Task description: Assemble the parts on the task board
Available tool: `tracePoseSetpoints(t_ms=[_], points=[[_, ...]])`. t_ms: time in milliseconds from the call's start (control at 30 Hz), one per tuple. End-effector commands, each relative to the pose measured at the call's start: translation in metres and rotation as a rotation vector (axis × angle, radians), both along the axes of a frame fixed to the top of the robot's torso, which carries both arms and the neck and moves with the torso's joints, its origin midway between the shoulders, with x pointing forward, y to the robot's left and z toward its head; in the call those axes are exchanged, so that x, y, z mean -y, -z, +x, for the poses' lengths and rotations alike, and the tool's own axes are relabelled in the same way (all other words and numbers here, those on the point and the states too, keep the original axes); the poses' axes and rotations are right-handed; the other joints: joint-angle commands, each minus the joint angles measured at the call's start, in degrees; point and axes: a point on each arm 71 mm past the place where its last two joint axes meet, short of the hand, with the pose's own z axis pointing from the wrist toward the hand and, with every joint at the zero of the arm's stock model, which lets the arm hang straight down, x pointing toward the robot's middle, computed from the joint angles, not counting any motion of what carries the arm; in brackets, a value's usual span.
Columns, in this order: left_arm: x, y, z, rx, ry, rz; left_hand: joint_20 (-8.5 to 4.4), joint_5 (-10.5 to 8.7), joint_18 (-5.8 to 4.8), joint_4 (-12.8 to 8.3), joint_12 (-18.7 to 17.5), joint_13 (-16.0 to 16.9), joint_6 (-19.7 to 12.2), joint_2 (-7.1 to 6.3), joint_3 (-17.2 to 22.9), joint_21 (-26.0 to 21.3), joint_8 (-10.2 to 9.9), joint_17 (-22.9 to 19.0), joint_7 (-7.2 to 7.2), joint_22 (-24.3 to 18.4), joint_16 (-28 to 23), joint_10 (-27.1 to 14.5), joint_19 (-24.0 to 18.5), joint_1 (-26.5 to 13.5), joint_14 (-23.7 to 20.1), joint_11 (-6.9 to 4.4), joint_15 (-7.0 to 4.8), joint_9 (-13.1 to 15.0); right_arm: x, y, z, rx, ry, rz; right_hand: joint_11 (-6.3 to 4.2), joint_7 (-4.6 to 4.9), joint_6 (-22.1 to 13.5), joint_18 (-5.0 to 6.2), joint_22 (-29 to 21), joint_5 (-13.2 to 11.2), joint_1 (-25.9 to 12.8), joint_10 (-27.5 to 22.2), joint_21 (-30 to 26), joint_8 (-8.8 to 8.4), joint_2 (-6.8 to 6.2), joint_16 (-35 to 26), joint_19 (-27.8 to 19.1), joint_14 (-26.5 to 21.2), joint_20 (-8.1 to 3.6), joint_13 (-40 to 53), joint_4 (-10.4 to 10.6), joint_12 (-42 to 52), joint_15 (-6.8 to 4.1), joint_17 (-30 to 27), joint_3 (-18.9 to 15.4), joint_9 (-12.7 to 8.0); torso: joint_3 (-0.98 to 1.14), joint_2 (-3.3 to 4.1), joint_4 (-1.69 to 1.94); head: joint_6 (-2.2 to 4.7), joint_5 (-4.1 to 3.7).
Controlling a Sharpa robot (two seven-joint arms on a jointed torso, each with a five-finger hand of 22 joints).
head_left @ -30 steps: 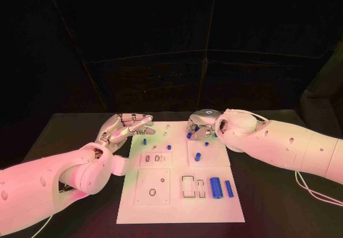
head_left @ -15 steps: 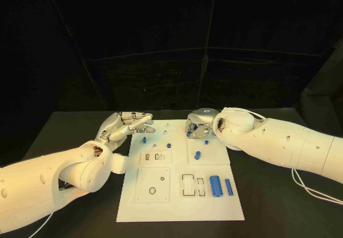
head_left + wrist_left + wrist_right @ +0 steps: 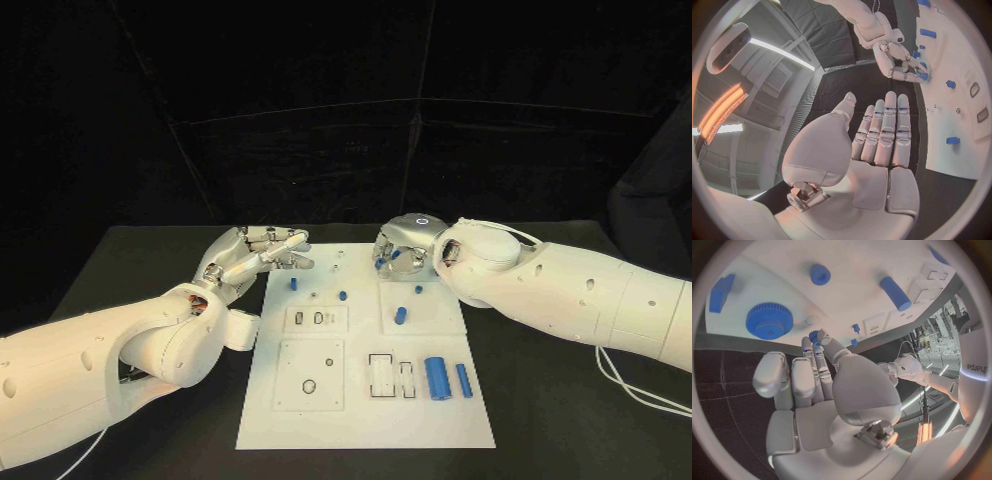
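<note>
Blue cylinder | flat on task board | long axis front-to-back

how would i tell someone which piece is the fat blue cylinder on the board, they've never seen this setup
Start at the white task board in the middle of the black table, and go to its near right part, on the robot's right arm side. Two blue cylinders lie there side by side, right of two rectangular slots. The fat blue cylinder is the thicker one next to the slots; the thin blue cylinder lies nearer the board's right edge.
</note>
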Motion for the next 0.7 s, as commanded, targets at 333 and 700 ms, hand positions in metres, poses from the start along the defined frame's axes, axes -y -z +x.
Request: tracePoseSetpoints(t_ms=[333,700], points=[[0.002,-0.003,0.002,0.011,0.015,-0.001,0.05,0.26,0.41,-0.50,-0.48,-0.03,-0.03,0.31,-0.09,-0.28,-0.53,0.18,0.33,-0.10,-0.02,-0.26,0.52,0.21,-0.03,0.25,0.41,-0.09,-0.024,-0.010,0.013,0.109,0.037,0.112,0.38,0.38,-0.14,-0.70,0.17,0.54,-0.28,-0.45,0.46,-0.64,-0.19,0.36,-0.25,1.33,-0.16,-0.14,0.40,-0.30,-0.14,-0.17,1.89,0.01,0.01,0.08,0.08,0.34,0.20],[0.002,-0.003,0.003,0.012,0.015,-0.001,0.05,0.26,0.42,-0.53,-0.54,-0.05,-0.07,0.32,-0.09,-0.30,-0.58,0.22,0.32,-0.11,-0.02,-0.32,0.55,0.22,-0.02,0.26,0.41,-0.10,-0.050,-0.007,0.022,0.111,0.027,0.097,0.58,0.59,-0.51,-0.76,0.58,0.78,-0.67,-0.94,0.80,-0.90,-1.05,0.67,-0.28,1.32,0.01,-0.20,0.43,-0.32,0.07,-0.01,3.00,-0.08,0.05,0.08,0.04,0.15,0.63]])
